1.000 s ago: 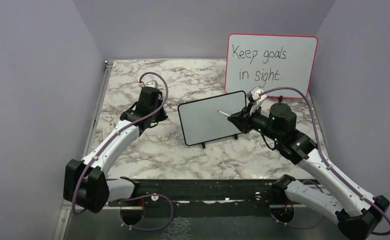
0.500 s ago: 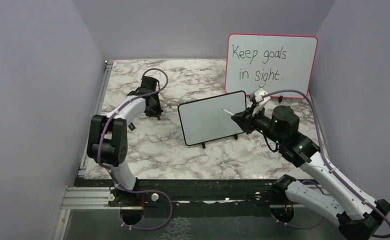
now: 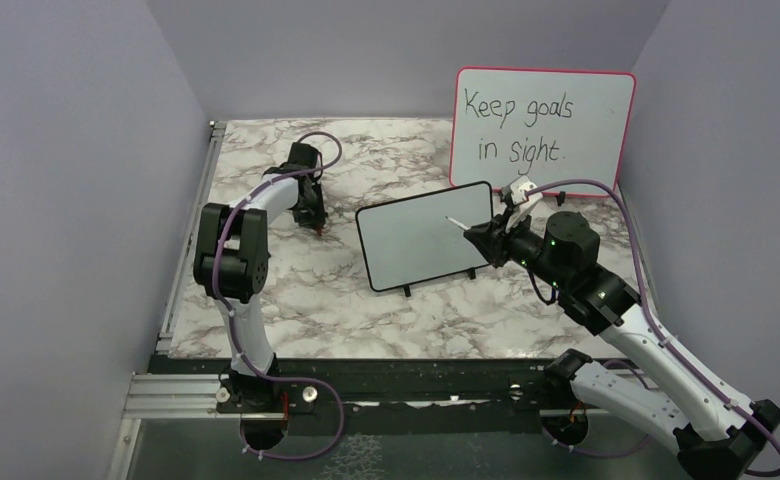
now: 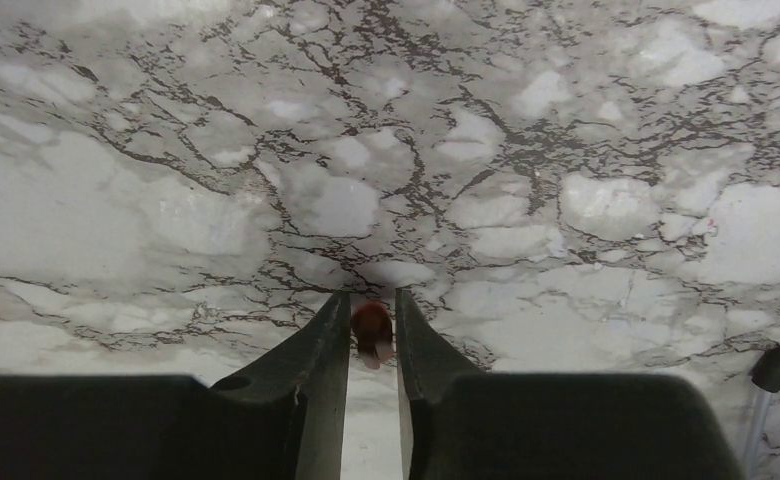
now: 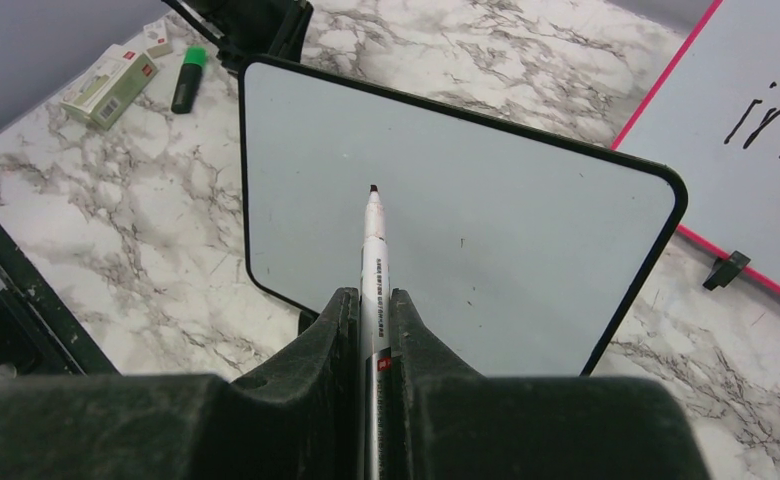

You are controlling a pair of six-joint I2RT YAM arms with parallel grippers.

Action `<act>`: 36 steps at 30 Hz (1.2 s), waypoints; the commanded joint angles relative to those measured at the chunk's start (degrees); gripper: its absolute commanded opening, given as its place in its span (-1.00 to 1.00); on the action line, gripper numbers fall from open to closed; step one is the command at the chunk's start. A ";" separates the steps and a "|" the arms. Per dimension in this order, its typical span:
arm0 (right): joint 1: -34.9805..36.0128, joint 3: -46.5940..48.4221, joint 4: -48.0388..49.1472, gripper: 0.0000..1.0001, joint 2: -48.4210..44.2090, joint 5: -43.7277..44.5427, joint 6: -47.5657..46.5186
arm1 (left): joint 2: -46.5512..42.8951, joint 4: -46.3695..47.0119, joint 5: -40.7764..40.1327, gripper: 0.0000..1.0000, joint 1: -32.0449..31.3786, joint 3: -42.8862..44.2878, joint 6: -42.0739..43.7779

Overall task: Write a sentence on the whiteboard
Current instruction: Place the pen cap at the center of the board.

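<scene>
The whiteboard (image 3: 421, 243) stands mid-table on two small black feet, its black-framed face (image 5: 466, 230) blank; no sentence shows on it. My right gripper (image 3: 479, 236) is shut on a white marker (image 5: 374, 255). The marker's dark uncapped tip (image 5: 373, 189) points at the board's middle, just off its face. Left of the board, my left gripper (image 3: 318, 222) points down at the marble. A small red-brown marker cap (image 4: 372, 330) sits between its fingertips (image 4: 338, 325), which stand narrowly apart. The cap is blurred, and whether it is still pinched I cannot tell.
A larger pink-framed board (image 3: 541, 125) reading "Keep goals in sight" leans on the back wall behind the whiteboard. A green marker (image 5: 188, 78) and a small box (image 5: 111, 85) lie at the table's left edge. Purple walls close in three sides.
My left arm has lowered its gripper to just above the table, now pointing down at it. The right gripper with the marker shifted slightly right.
</scene>
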 commanded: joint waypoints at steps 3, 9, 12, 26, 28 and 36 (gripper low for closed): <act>-0.06 -0.21 -1.04 -0.99 -0.29 1.71 -0.72 | 1.14 -1.03 -1.67 -0.37 0.52 0.92 1.19; -0.08 0.10 -1.77 -0.99 -0.33 2.22 -0.72 | -3.22 -0.83 -3.43 -0.11 0.49 0.37 1.28; -0.01 0.49 -2.47 -0.99 -0.40 2.75 -0.94 | -8.05 0.48 -5.21 0.13 0.53 -1.05 1.11; -0.05 3.19 -3.72 -0.99 -0.27 2.44 -1.10 | -39.20 16.17 -4.41 0.98 0.40 -16.80 4.30; 0.01 4.23 -4.08 -0.99 0.08 2.41 -1.45 | -43.07 18.01 -4.72 0.98 0.44 -19.14 4.74; -0.02 7.12 -5.30 -0.99 1.94 2.22 -2.21 | -51.35 23.13 -5.14 0.98 0.44 -25.26 7.22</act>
